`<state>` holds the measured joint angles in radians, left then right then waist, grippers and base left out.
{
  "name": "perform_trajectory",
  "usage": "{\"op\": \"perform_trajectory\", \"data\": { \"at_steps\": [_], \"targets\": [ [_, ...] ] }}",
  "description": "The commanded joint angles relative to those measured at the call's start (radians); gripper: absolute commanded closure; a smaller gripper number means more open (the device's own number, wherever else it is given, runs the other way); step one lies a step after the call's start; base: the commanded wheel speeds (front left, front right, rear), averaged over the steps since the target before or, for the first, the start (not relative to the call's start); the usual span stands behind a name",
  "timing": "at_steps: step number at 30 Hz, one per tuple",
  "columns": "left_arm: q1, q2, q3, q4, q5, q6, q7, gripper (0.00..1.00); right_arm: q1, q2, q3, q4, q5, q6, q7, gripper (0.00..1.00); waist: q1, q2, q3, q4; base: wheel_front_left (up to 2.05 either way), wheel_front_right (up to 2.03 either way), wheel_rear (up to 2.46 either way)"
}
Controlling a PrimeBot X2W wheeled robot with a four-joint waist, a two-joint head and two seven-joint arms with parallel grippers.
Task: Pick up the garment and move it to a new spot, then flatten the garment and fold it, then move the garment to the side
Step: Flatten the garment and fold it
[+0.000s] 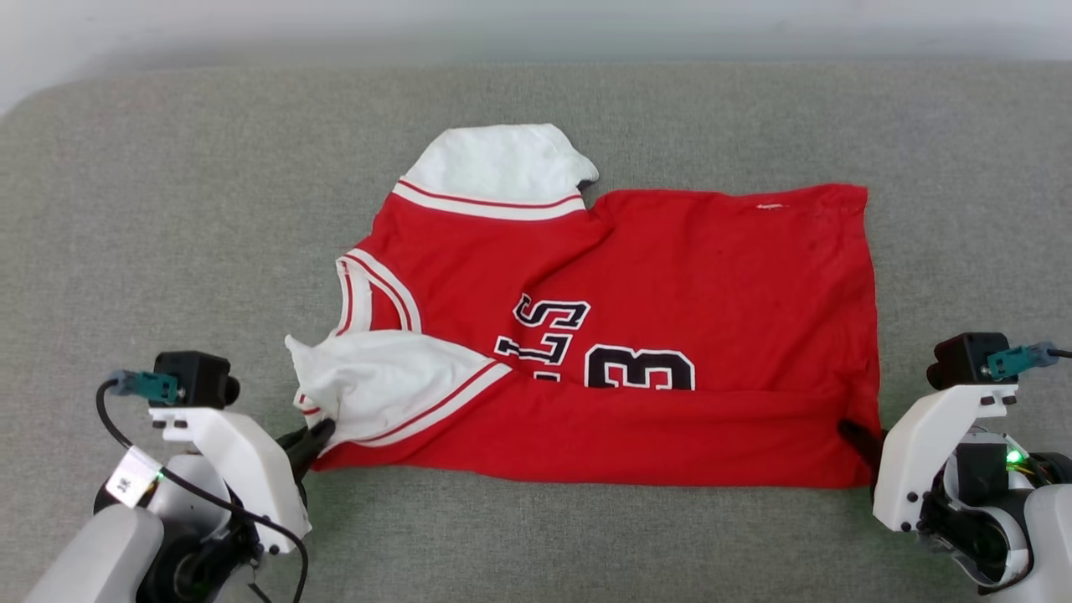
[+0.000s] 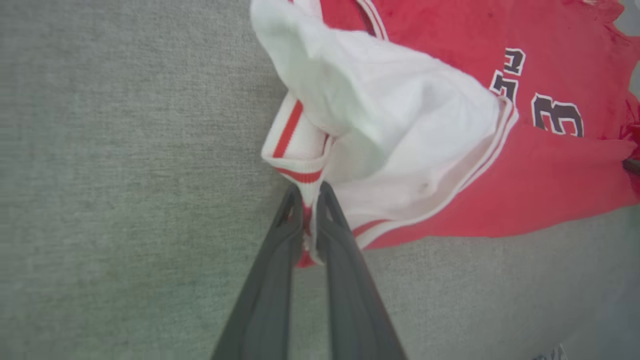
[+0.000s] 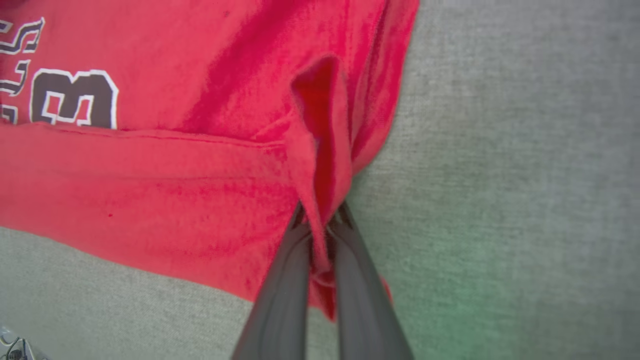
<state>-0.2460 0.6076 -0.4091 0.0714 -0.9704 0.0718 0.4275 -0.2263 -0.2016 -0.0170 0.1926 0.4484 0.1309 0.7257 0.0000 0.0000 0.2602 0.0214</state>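
at the lower left of the head view the left gripper (image 1: 321, 435) reaches toward the garment (image 1: 670, 276) with its two dark fingers pressed together on the cloth. the left wrist view shows it closer: the left gripper (image 2: 310, 192) is clamped on the striped cuff (image 2: 295, 150) of the near white sleeve (image 2: 390, 115), with the trim pinched between the fingertips. that sleeve (image 1: 394, 377) lies rumpled and folded in over the red body, its edge lifted a little at the pinch. just beyond it is the striped neck opening (image 1: 368, 293), and further back the other white sleeve (image 1: 502, 163) lies flat on the grey fabric surface (image 1: 167, 209).

the garment lies in the middle of the surface, spread sideways, neck toward the robot's left and hem (image 1: 867, 318) toward its right. the near edge is folded up over the front (it covers the lower part of the black, white-outlined numbers (image 1: 641, 368)).

at the lower right, the right gripper (image 1: 856, 431) meets the near hem corner. in the right wrist view the right gripper (image 3: 320, 215) is closed on a raised ridge of red cloth (image 3: 320, 125), which stands up in a tent-like crease between the fingers.
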Motion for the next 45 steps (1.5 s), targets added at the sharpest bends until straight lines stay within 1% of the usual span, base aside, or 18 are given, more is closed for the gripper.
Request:
{"op": "perform_trajectory", "data": {
  "at_steps": [1,6,9,13,18,19,20,25,26,27,28,30,33,36,37,41,42,45],
  "targets": [
    [0.02,-0.005,0.002,0.002,-0.001,0.005,-0.004,1.0,0.019,-0.003,0.002,-0.005,-0.005,0.0,-0.002,1.0,0.0,0.0,-0.024,-0.001,0.0,0.0,0.0],
    [0.078,0.004,0.007,-0.025,-0.008,0.029,-0.015,1.0,0.065,-0.014,-0.008,-0.079,-0.01,0.0,0.008,1.0,0.0,0.0,-0.093,-0.003,0.0,0.0,0.0],
    [0.131,0.012,0.013,-0.051,-0.017,0.054,-0.017,1.0,0.109,-0.015,-0.008,-0.125,-0.008,0.0,0.026,1.0,0.0,0.0,-0.136,-0.003,0.0,0.0,0.0],
    [0.21,0.031,0.025,-0.096,-0.029,0.092,-0.017,1.0,0.186,-0.004,-0.022,-0.191,-0.003,0.0,0.05,1.0,0.0,0.0,-0.178,0.004,0.0,0.0,0.0],
    [0.318,0.045,0.048,-0.145,-0.06,0.131,-0.023,1.0,0.298,0.024,-0.06,-0.269,-0.001,0.0,0.093,1.0,0.0,0.0,-0.2,0.014,0.0,0.0,0.0],
    [0.337,0.047,0.05,-0.15,-0.066,0.133,-0.026,1.0,0.321,0.033,-0.07,-0.279,-0.001,-0.001,0.101,1.0,0.0,0.0,-0.2,0.015,0.0,0.0,0.0],
    [0.366,0.037,0.05,-0.152,-0.078,0.128,-0.037,1.0,0.374,0.061,-0.094,-0.298,-0.008,0.0,0.11,1.0,0.0,0.0,-0.191,0.019,0.0,0.0,0.0],
    [0.349,0.012,0.039,-0.121,-0.071,0.111,-0.061,1.0,0.4,0.088,-0.108,-0.269,-0.015,0.0,0.08,1.0,0.0,0.0,-0.177,0.018,0.0,0.0,0.0],
    [0.335,-0.001,0.03,-0.1,-0.073,0.101,-0.059,0.88,0.395,0.098,-0.113,-0.252,-0.009,0.0,0.047,1.0,0.0,0.0,-0.173,0.018,0.0,0.0,0.0],
    [0.329,-0.005,0.026,-0.09,-0.072,0.096,-0.06,0.3,0.392,0.1,-0.108,-0.24,-0.009,0.0,0.024,0.59,0.0,0.0,-0.172,0.017,0.0,0.0,0.0],
    [0.322,-0.009,0.023,-0.08,-0.07,0.092,-0.062,0.0,0.389,0.096,-0.099,-0.234,-0.014,0.0,-0.005,0.0,0.0,0.0,-0.171,0.017,0.0,0.0,0.0],
    [0.307,-0.011,0.018,-0.067,-0.061,0.08,-0.071,0.0,0.375,0.095,-0.089,-0.228,-0.014,0.0,-0.086,0.0,0.0,0.0,-0.173,0.017,0.0,0.0,0.0],
    [0.288,-0.014,0.021,-0.057,-0.035,0.069,-0.105,0.0,0.36,0.09,-0.076,-0.237,-0.023,0.0,-0.248,0.0,0.0,0.0,-0.182,0.016,0.0,0.0,0.0],
    [0.261,-0.015,0.025,-0.056,0.004,0.069,-0.156,0.0,0.341,0.087,-0.077,-0.246,-0.051,0.0,-0.412,0.0,0.0,0.0,-0.19,0.015,0.0,0.0,0.0],
    [0.261,-0.015,0.025,-0.056,0.004,0.069,-0.156,0.0,0.341,0.087,-0.077,-0.246,-0.051,0.0,-0.412,0.0,0.0,0.0,-0.19,0.015,0.0,0.0,0.0],
    [0.208,-0.033,0.028,-0.071,0.072,0.071,-0.241,0.0,0.321,0.092,-0.086,-0.258,-0.096,0.0,-0.563,0.0,0.0,0.0,-0.191,0.013,0.0,0.0,0.0],
    [0.189,-0.036,0.033,-0.074,0.09,0.074,-0.266,0.0,0.314,0.095,-0.089,-0.266,-0.111,0.0,-0.585,0.0,0.0,0.0,-0.185,0.012,0.0,0.0,0.0],
    [0.122,-0.051,0.041,-0.079,0.136,0.062,-0.339,0.0,0.286,0.104,-0.099,-0.297,-0.139,0.0,-0.632,0.0,0.0,0.0,-0.154,0.005,0.0,0.0,0.0]
  ]
}}
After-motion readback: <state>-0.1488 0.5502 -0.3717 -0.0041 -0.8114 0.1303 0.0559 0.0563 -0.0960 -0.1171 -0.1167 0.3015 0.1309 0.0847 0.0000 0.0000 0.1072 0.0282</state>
